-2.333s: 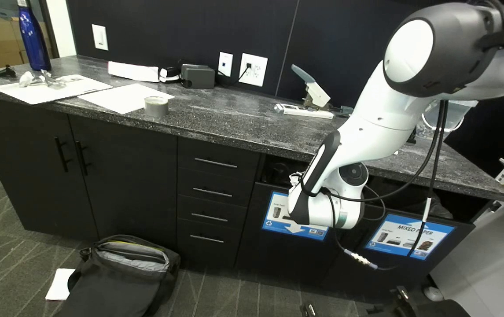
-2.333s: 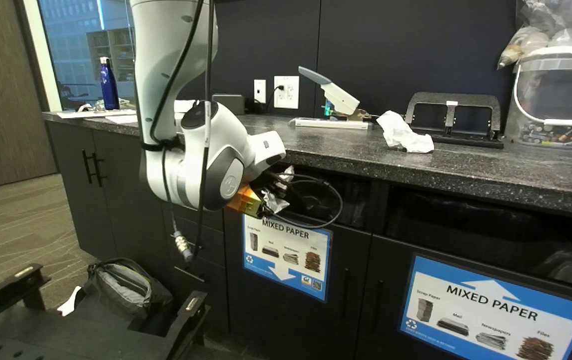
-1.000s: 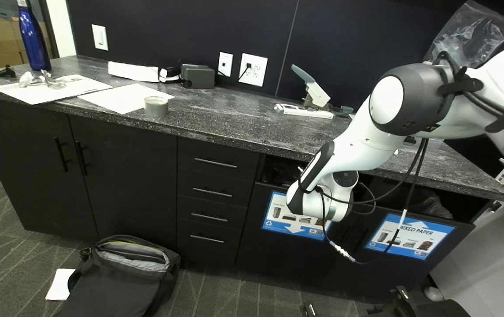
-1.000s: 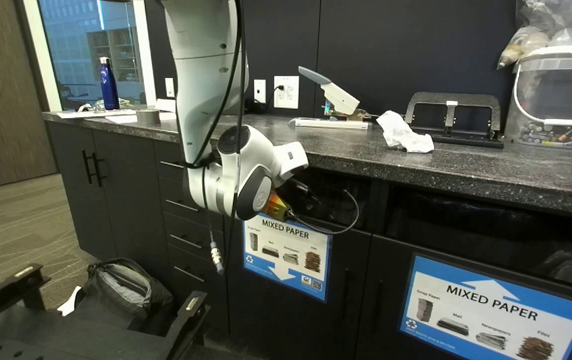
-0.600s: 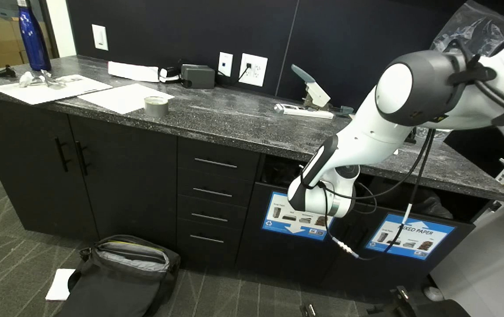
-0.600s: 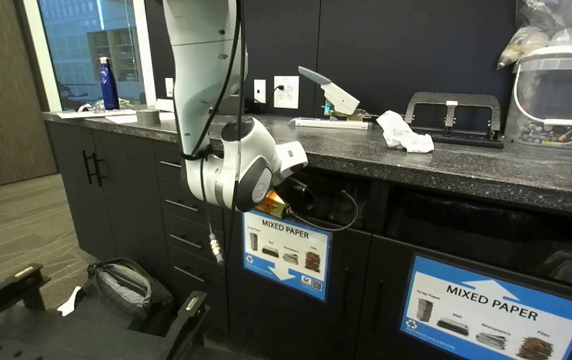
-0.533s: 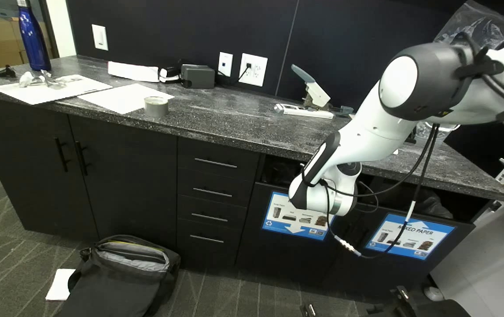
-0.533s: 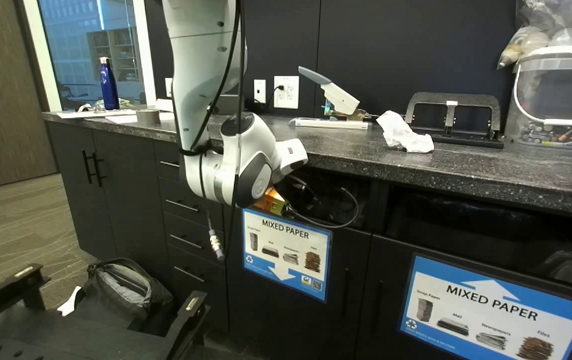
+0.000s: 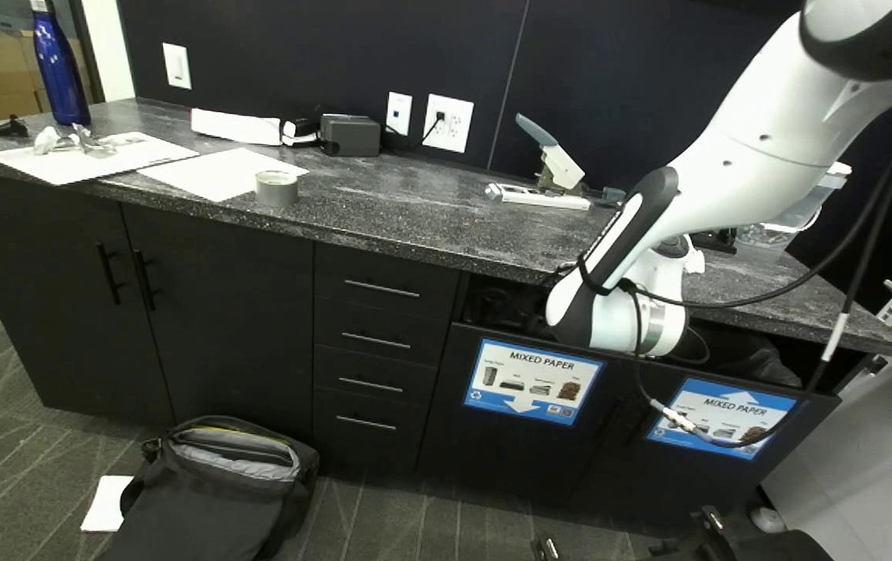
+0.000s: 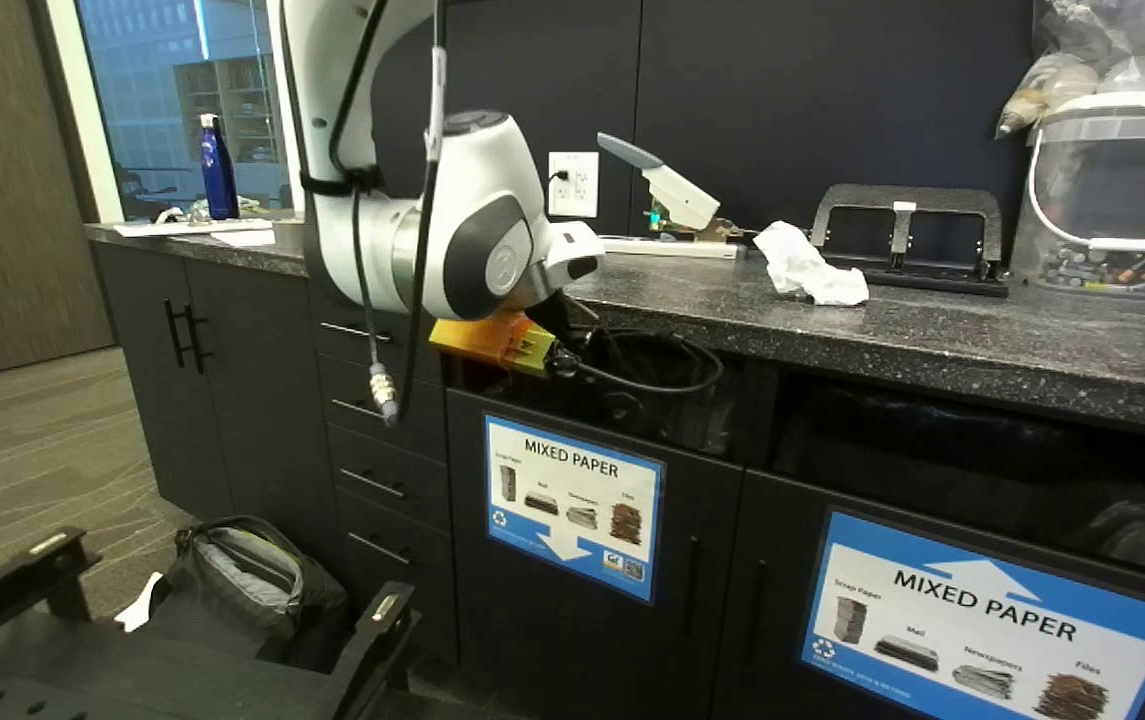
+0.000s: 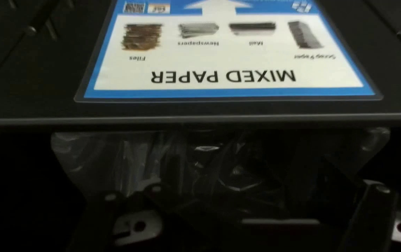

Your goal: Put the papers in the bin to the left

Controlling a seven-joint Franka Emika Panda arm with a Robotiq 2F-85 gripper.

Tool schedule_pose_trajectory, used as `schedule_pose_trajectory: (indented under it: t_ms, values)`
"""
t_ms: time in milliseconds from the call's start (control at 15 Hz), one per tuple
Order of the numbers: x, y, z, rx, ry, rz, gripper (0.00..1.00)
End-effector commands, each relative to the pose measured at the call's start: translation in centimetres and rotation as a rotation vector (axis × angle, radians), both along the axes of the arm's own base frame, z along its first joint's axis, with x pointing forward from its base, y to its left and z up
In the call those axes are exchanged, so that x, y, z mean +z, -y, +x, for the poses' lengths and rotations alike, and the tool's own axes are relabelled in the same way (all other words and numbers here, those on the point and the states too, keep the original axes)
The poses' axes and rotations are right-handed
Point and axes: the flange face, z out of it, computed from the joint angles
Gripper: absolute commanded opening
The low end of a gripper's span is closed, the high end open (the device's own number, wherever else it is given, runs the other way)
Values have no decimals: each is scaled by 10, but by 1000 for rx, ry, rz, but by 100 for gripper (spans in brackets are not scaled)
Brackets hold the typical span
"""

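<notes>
The gripper point(image 11: 256, 203) has just dropped its wad and lifted, jaws spread wide; the left MIXED PAPER bin point(image 10: 582, 615) beneath probably caught it. Another crumpled paper point(image 10: 810, 268) lies higher, off to one side.

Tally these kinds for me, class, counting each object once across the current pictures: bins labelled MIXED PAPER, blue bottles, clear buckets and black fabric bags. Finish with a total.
Bins labelled MIXED PAPER: 2
Blue bottles: 1
Clear buckets: 1
Black fabric bags: 1
Total: 5
</notes>
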Motion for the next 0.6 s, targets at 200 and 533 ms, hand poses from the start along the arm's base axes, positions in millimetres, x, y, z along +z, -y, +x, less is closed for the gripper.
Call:
schedule_pose_trajectory:
  t_ms: [200, 533]
  values:
    - [118, 14, -22, -7, -196, 49, 100]
    - [234, 87, 6, -183, -92, -94, 100]
